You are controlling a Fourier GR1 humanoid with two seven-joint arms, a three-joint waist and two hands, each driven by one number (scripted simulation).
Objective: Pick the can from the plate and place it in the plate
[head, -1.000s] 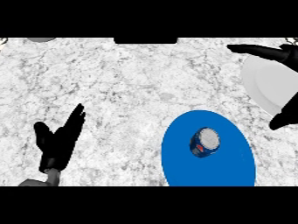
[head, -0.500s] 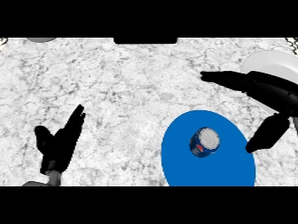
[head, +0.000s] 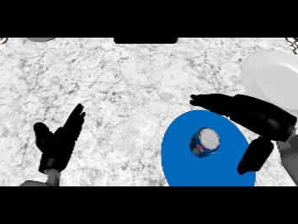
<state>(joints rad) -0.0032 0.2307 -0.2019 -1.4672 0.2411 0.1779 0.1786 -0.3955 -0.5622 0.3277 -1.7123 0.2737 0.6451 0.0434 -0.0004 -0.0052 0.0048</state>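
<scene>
The can (head: 205, 142) stands on the blue plate (head: 177, 162) at the near right of the counter (head: 125, 83). The right hand (head: 258, 116) hangs over that plate's far right rim, fingers spread and released, holding nothing. A white plate (head: 277, 78) sits far right. The left hand (head: 57, 140) rests open near left.

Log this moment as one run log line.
can: on blue plate | right robot hand: open beside can | left robot hand: resting | white plate: far right
</scene>
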